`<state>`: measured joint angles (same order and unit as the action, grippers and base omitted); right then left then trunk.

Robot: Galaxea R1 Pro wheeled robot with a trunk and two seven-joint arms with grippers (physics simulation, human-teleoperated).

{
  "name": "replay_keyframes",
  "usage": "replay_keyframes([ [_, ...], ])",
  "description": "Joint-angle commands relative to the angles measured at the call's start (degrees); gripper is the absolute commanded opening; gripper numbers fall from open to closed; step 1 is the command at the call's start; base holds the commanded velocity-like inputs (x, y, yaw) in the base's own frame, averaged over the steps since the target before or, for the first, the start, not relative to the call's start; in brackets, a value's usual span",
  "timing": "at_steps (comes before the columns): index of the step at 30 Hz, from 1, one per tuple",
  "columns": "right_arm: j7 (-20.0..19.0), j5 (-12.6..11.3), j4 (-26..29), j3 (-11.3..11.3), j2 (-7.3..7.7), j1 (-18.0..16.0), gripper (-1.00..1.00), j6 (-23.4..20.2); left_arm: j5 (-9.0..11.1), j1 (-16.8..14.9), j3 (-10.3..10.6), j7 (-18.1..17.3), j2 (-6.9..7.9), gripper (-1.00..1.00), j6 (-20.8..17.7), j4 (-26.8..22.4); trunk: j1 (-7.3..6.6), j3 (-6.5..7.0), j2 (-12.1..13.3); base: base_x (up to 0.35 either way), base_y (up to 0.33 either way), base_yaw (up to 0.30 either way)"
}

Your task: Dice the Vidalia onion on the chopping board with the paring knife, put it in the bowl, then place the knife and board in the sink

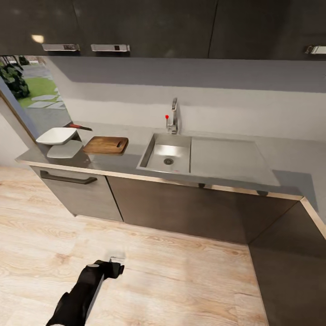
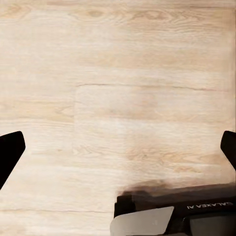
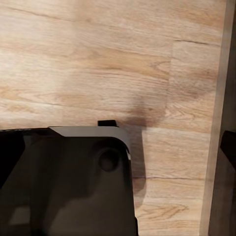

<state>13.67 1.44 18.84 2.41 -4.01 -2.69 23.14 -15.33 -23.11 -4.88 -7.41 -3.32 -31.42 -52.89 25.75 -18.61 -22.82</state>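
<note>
The sink (image 1: 154, 149) is set into the grey countertop (image 1: 226, 158), with a tap and red knob behind it. A tiny reddish sliver (image 1: 177, 171) shows at the basin's near wall; I cannot tell if it is the Vidalia onion. Left of the sink lies the brown chopping board (image 1: 106, 145). The white bowl (image 1: 56, 135) stands further left. The paring knife's red handle (image 1: 75, 127) peeks out behind the bowl. My left gripper (image 1: 115, 268) (image 2: 118, 147) hangs low over the wooden floor, open and empty. My right gripper (image 3: 118, 147) also points at the floor, fingers (image 3: 229, 147) spread wide.
Dark cabinets run under the countertop, with a bar-handled drawer (image 1: 68, 179) at the left. Upper cabinets (image 1: 149, 27) hang above. The counter turns a corner at the right (image 1: 312, 213). A doorway to a garden opens at far left. Wooden floor (image 1: 172, 271) separates me from the counter.
</note>
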Motion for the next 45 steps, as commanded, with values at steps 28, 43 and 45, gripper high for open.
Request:
replay_keyframes([
  [28,0.48,0.23,0.03,0.23,0.06,-0.03,1.0,0.06,-0.6,-3.39,12.96,-5.18,-4.03,1.0,-26.65,-36.0,0.03,-0.11,-0.09,0.0,0.0,0.0],
  [43,0.46,0.23,0.04,0.23,0.15,-0.03,1.0,0.06,3.65,-28.11,12.88,-5.1,-5.17,1.0,-26.96,-31.92,0.03,-0.11,-0.09,0.0,0.0,0.0],
  [45,0.45,0.23,0.05,0.23,0.15,-0.03,1.0,0.06,5.64,-31.06,12.88,-5.1,-5.22,1.0,-26.95,-30.3,0.03,-0.11,-0.09,0.0,0.0,0.0],
])
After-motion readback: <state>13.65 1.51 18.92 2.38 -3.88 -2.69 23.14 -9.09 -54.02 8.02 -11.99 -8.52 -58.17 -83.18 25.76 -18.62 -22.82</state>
